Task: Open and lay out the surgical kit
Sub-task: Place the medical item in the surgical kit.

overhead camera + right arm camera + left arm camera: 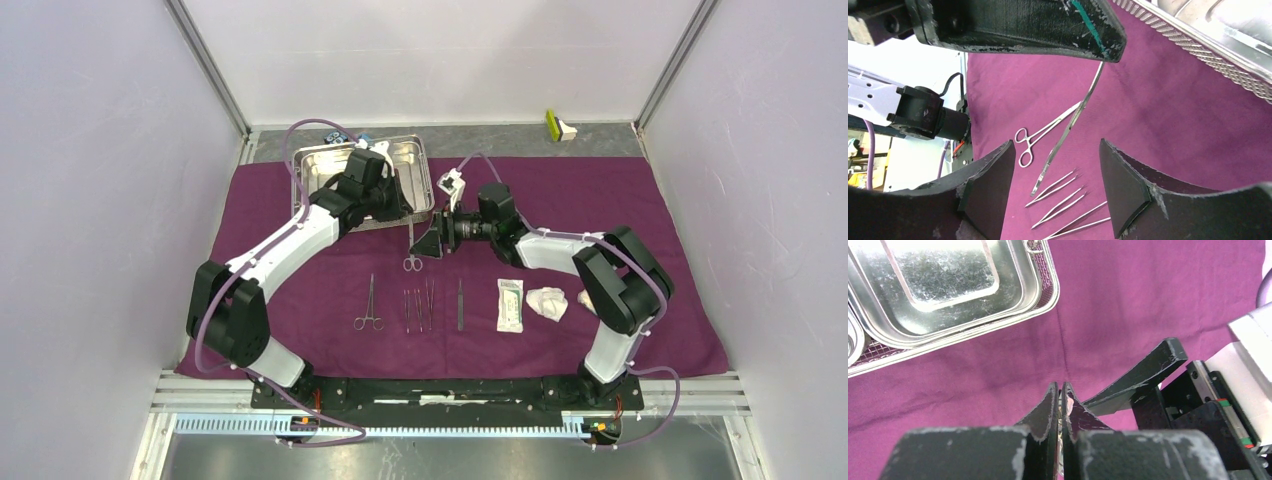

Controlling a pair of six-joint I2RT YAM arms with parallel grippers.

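Note:
The purple cloth wrap (600, 200) lies spread flat, with the steel tray (330, 160) at its far left. My left gripper (406, 208) is just right of the tray, shut on a slim metal forceps (411, 248) that hangs down above the cloth (1073, 125). My right gripper (432, 238) faces it from the right and is open; the forceps' lower end hangs between its fingers (993, 195) without touching them. Along the near side lie ring-handled forceps (368, 305), several tweezers (418, 308), a white sealed packet (510, 305) and gauze wads (547, 302).
A mesh basket rim (1218, 50) shows under the tray. A small green-and-white object (558, 125) sits off the cloth at the back right. Small blue items (350, 138) lie behind the tray. Pale walls close in on both sides.

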